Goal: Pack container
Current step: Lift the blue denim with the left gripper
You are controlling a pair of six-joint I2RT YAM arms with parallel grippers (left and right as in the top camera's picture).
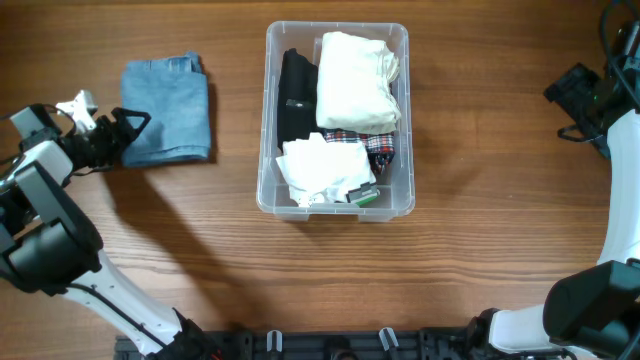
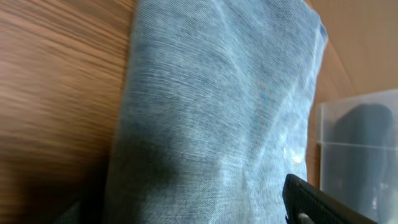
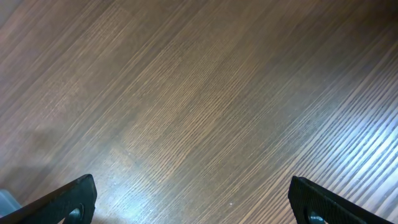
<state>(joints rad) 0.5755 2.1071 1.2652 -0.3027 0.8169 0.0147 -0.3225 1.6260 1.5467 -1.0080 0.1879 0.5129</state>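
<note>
Both spread: left gripper low at jeans by table's left edge, right gripper angled down over right edge.

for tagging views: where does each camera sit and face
Overhead: above the table, straight down on bin and blue cloth; left hand, right hand show.
Left wrist: on left arm, along the cloth toward the bin; one finger shows.
Right wrist: on right arm, down at bare table; two fingers show.
Shared: overhead and left wrist both see cloth and bin.
</note>
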